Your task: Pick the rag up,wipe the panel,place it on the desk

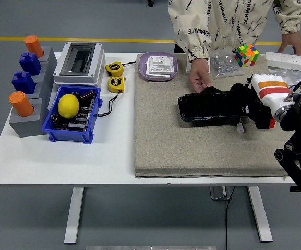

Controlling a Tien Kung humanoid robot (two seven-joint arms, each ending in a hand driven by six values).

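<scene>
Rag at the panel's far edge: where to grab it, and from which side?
Grip the rag by its bunched peak, which stands above the panel's far edge, coming from the right and above with the right hand. The person's hand covers its left side. It is black on black, so its edges are hard to see.
</scene>
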